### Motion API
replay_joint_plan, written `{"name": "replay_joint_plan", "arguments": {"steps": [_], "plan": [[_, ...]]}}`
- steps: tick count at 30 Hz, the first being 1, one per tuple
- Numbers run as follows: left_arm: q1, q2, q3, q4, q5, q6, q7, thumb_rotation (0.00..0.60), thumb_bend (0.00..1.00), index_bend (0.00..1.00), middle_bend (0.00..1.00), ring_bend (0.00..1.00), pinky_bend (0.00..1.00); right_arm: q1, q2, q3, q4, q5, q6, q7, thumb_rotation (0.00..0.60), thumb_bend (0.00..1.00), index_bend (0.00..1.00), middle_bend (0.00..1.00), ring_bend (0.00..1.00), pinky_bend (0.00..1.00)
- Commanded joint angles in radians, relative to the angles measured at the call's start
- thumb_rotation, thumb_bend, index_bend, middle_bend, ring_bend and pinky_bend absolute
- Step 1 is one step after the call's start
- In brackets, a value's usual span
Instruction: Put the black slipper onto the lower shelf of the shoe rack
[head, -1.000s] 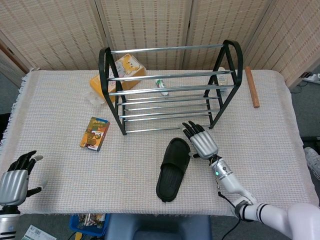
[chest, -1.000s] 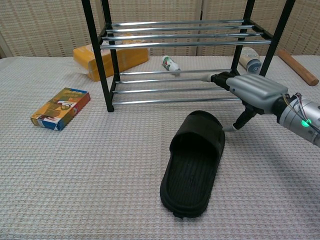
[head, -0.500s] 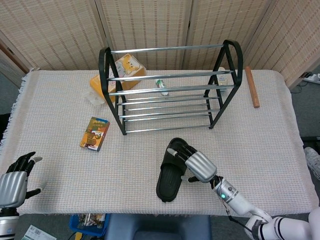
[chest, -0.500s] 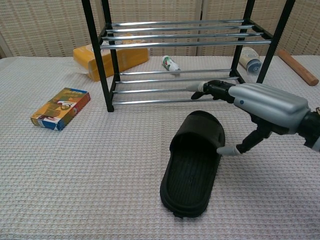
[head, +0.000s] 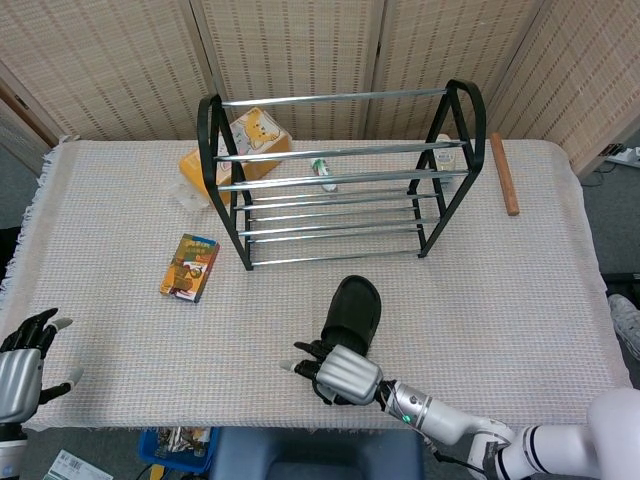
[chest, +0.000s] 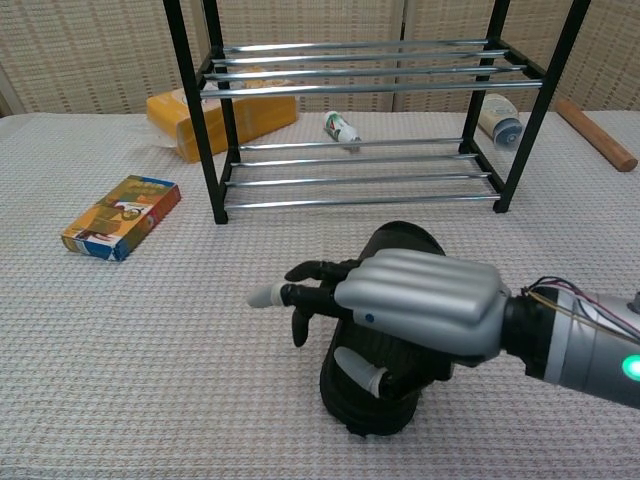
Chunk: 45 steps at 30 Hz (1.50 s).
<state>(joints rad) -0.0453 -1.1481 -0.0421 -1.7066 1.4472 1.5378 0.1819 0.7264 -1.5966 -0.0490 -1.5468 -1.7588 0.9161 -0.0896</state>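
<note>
Closest to the table's near edge, the right hand (chest: 420, 305) hangs low over the heel end of the black slipper (head: 353, 312), palm down with its fingers (chest: 305, 295) stretched toward nine o'clock and its thumb tucked beneath against the slipper's rear; whether it actually has hold of the slipper I cannot tell. The slipper lies flat on the woven tablecloth (head: 120, 300), sole down, its long axis running from about six o'clock to twelve, toe strap pointing toward the shoe rack (head: 340, 180) and tipped slightly to one o'clock. Off at the near left corner, the left hand (head: 22, 352) rests open and holding nothing, fingers apart. Further out at ten o'clock lies a small colourful box (head: 190, 266). Beyond the rack's rails sit a yellow pack (head: 245, 140) and a small tube (head: 322, 172), a bottle (chest: 497, 120) by its right leg, and a wooden stick (head: 503, 173) at two o'clock.
</note>
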Motion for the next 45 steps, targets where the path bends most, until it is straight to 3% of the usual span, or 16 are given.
{"name": "replay_joint_plan", "arguments": {"steps": [1, 9, 15, 23, 36, 38, 42, 45], "plan": [[0.002, 0.001, 0.001, 0.001, 0.0, 0.0, -0.003, 0.6, 0.22, 0.26, 0.16, 0.17, 0.27, 0.02, -0.031, -0.006, 0.012, 0.002, -0.029, -0.035, 0.6, 0.72, 0.0, 0.32, 0.06, 0.13], [0.005, 0.007, 0.004, -0.002, 0.005, -0.003, -0.012, 0.6, 0.22, 0.26, 0.16, 0.17, 0.27, 0.018, -0.029, -0.034, 0.025, 0.007, -0.04, -0.097, 0.6, 0.7, 0.0, 0.37, 0.06, 0.1], [-0.001, 0.001, 0.007, -0.012, 0.018, -0.012, -0.006, 0.6, 0.22, 0.26, 0.16, 0.17, 0.27, -0.03, 0.043, -0.084, 0.013, 0.0, 0.021, -0.121, 0.6, 0.67, 0.0, 0.38, 0.06, 0.07], [-0.013, -0.008, 0.004, -0.023, 0.031, -0.02, 0.009, 0.6, 0.22, 0.26, 0.16, 0.17, 0.27, -0.07, 0.117, -0.111, 0.011, 0.001, 0.073, -0.131, 0.6, 0.66, 0.0, 0.38, 0.06, 0.07], [-0.019, -0.017, 0.003, -0.016, 0.04, -0.024, -0.002, 0.6, 0.22, 0.26, 0.16, 0.17, 0.27, -0.127, 0.212, -0.102, 0.036, 0.07, 0.102, -0.18, 0.6, 0.64, 0.0, 0.39, 0.06, 0.07], [-0.019, -0.016, 0.004, -0.016, 0.04, -0.025, -0.005, 0.6, 0.22, 0.26, 0.16, 0.17, 0.27, -0.134, 0.219, -0.094, 0.036, 0.073, 0.116, -0.177, 0.6, 0.58, 0.0, 0.38, 0.06, 0.07], [-0.017, -0.016, 0.005, -0.013, 0.038, -0.025, -0.009, 0.6, 0.22, 0.26, 0.16, 0.17, 0.27, -0.156, 0.221, -0.082, 0.038, 0.026, 0.213, -0.109, 0.6, 0.24, 0.0, 0.3, 0.06, 0.07], [-0.018, -0.017, 0.006, -0.012, 0.04, -0.027, -0.011, 0.6, 0.22, 0.26, 0.16, 0.17, 0.27, -0.172, 0.215, -0.057, 0.038, 0.037, 0.256, -0.071, 0.6, 0.17, 0.0, 0.2, 0.06, 0.07]]}}
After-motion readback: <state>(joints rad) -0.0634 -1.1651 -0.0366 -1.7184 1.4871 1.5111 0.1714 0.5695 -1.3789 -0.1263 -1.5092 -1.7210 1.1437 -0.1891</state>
